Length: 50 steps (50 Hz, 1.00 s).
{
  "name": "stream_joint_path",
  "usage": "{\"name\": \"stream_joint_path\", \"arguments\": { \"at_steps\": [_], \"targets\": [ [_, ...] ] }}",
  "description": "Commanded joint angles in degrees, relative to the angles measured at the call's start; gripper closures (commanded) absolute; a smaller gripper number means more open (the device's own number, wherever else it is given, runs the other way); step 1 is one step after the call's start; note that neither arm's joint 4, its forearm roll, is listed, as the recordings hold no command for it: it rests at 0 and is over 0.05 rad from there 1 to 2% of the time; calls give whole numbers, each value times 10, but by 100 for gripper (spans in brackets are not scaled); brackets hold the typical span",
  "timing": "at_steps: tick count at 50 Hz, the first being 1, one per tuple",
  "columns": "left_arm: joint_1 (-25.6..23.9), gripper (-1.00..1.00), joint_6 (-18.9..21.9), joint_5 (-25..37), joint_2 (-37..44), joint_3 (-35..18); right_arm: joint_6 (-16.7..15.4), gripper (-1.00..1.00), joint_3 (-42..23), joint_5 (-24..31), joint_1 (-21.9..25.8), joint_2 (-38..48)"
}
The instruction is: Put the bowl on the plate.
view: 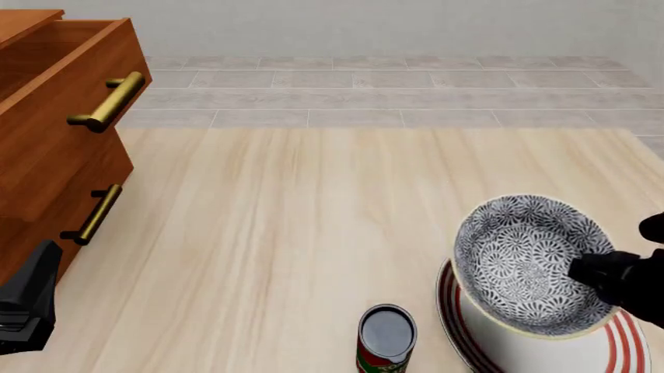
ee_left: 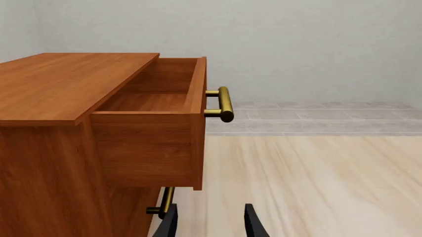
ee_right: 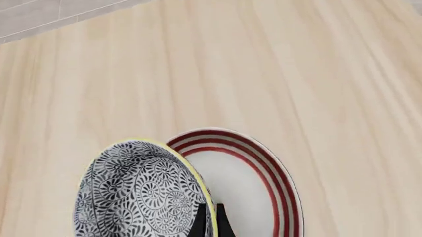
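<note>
On the left side of the table (view: pixel 311 233) stands a wooden cabinet (view: pixel 52 132) with its top drawer (ee_left: pixel 155 106) pulled out. Your left end effector (view: pixel 26 303) waits beside it, low and well apart from the task's things. In its wrist view the two fingertips (ee_left: pixel 254 222) stand apart with nothing between them, so it is open and empty; you can leave it there.

Going to the right, a small can (view: pixel 386 338) stands upright near the plate's left edge. Be careful not to swing toward it.

The bowl (view: pixel 531 264) is held tilted above the plate (view: pixel 623 342), its opening turned toward the front camera. Your right end effector (ee_right: pixel 209 219) pinches the yellowish rim, with one thin finger on each side of the wall, closed on it.

The bowl looks already over the plate's left part, so I think the step is the lowering. Bring it a little more toward the plate's centre, turn the wrist so the base becomes level, and descend slowly. Let go only when the base rests flat inside the red rings, otherwise it may roll off toward the can.
</note>
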State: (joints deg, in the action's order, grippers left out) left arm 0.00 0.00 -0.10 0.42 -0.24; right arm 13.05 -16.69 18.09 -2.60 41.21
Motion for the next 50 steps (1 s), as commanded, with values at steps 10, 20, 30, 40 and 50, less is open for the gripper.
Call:
{"name": "stream_joint_path", "arguments": {
  "at_steps": [10,20,30,40,50],
  "targets": [
    [0,-100,0,0,0,0,7,100,48,-39,-14,16],
    [0,-100,0,0,0,0,10,100,63,-51,-17,19],
    [0,-100,0,0,0,0,9,100,65,-66,-19,36],
    [0,-100,0,0,0,0,7,100,68,-73,-24,42],
    [0,-100,0,0,0,0,5,-100,67,-66,-25,34]
  ]
}}
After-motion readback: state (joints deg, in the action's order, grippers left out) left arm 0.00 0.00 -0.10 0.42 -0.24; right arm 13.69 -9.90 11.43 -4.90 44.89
